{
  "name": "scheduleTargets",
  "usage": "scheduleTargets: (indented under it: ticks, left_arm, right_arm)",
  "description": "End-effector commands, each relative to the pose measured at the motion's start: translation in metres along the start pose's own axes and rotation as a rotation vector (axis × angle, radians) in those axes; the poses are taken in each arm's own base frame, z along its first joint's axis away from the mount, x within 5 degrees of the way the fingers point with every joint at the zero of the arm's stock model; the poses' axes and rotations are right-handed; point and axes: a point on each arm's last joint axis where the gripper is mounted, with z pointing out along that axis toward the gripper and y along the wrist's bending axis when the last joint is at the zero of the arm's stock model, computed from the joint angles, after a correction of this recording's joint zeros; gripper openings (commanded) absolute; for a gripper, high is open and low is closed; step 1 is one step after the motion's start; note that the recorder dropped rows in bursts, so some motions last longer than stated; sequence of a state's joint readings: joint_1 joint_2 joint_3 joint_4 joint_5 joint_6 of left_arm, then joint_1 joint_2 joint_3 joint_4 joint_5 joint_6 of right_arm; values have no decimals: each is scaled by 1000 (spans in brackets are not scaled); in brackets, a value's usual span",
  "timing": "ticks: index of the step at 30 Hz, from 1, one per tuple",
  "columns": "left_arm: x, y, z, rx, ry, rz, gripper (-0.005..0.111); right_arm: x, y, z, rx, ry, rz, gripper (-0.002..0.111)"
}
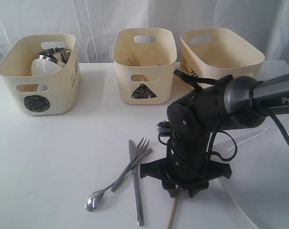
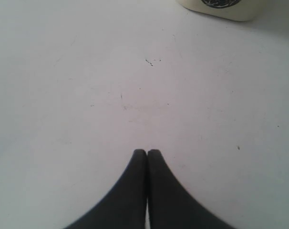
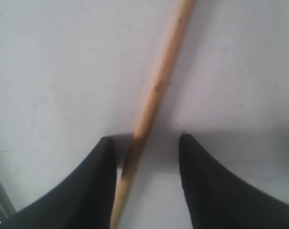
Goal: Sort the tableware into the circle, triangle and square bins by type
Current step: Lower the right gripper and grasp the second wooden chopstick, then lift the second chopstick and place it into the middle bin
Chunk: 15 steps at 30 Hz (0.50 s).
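A wooden chopstick (image 1: 173,212) (image 3: 156,90) lies near the table's front edge. My right gripper (image 1: 182,191) (image 3: 147,138) points down over it, open. The stick runs between the fingers, close beside one of them. To its left lie a steel fork (image 1: 143,143), knife (image 1: 139,205) and spoon (image 1: 90,204), crossing each other. The circle bin (image 1: 39,90) holds steel mugs (image 1: 56,53) and a white bowl (image 1: 44,67). My left gripper (image 2: 147,151) is shut and empty over bare table; it does not show in the exterior view.
The triangle bin (image 1: 144,71) stands at the back middle and the square bin (image 1: 221,52) at the back right. A thin white line curves over the table at the front right, beside the right arm. A corner of the circle bin (image 2: 225,7) shows beyond the left gripper.
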<state>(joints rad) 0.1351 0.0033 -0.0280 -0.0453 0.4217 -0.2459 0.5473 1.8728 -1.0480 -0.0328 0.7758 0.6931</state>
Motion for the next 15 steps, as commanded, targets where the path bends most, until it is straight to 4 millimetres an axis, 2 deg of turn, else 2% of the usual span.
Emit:
scheduleTargets:
  ticks: [1, 15]
  left_arm:
    - [8, 0, 1, 0, 63, -13, 1]
    - [8, 0, 1, 0, 63, -13, 1]
  right_arm:
    - [-2, 1, 2, -7, -18, -26, 30]
    - [-8, 9, 1, -107, -83, 17, 5]
